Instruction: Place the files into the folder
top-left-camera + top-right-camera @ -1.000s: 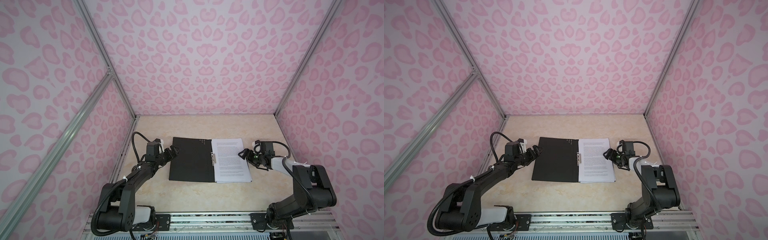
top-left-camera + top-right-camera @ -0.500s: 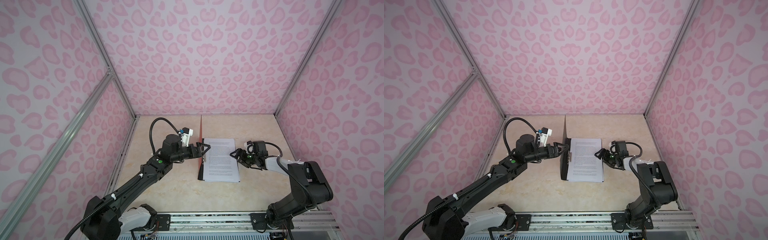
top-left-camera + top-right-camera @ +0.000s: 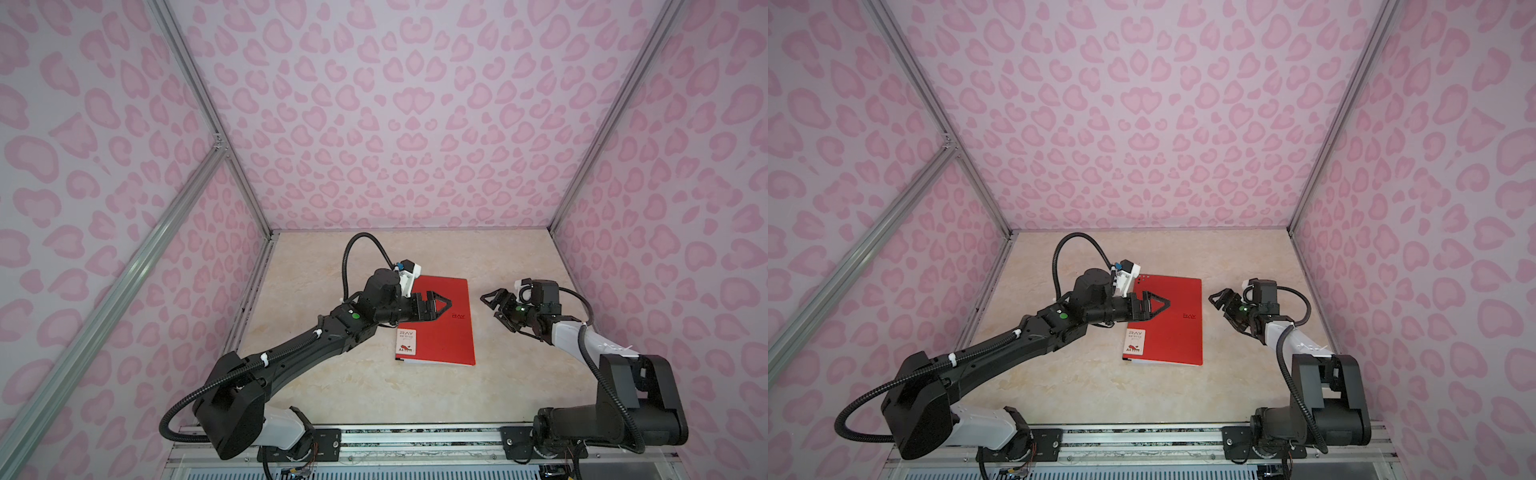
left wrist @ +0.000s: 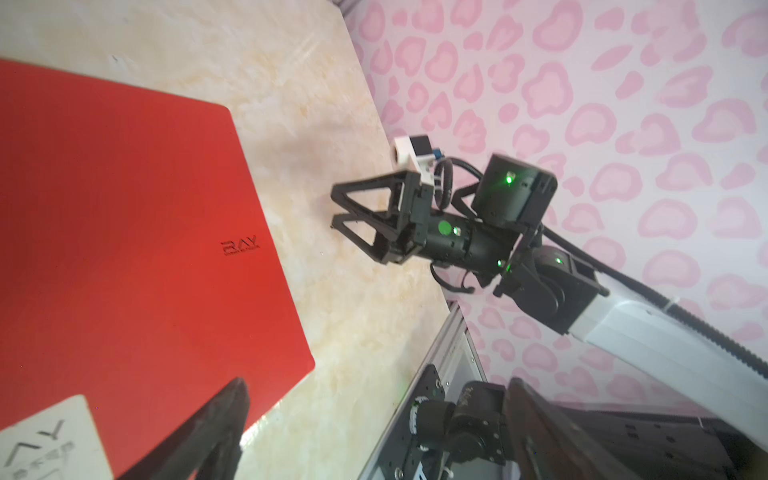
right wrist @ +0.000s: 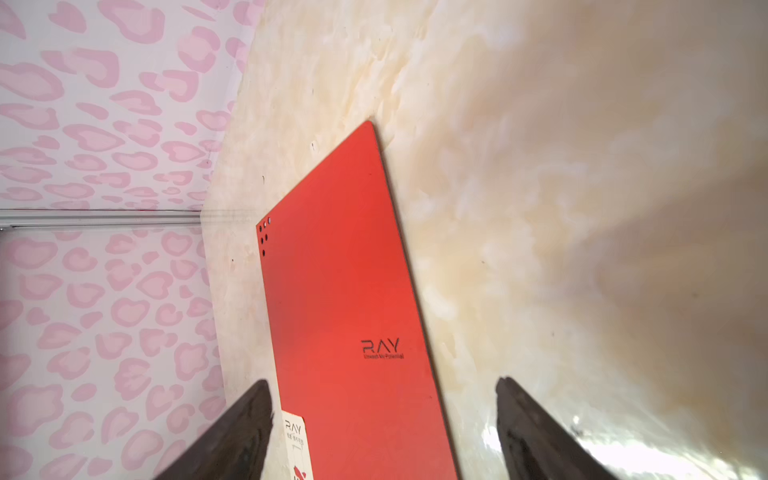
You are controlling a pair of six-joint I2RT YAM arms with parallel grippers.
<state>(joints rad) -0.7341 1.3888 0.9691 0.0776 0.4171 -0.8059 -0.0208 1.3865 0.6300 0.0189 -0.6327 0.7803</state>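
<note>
Left gripper (image 3: 444, 305) hangs spread over the closed red folder (image 3: 444, 336) at mid-frame in both top views. The right gripper (image 3: 492, 305), also spread, sits just right of it. In the left wrist view the folder (image 4: 124, 228) fills the left. In the right wrist view it (image 5: 345, 311) lies centre. Papers are hidden, presumably inside. It is likely thin, light and slick, so pinch its right edge.

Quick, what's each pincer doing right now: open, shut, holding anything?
Left pincer: open, over the folder, holding nothing.
Right pincer: open, beside the folder, holding nothing.
</note>
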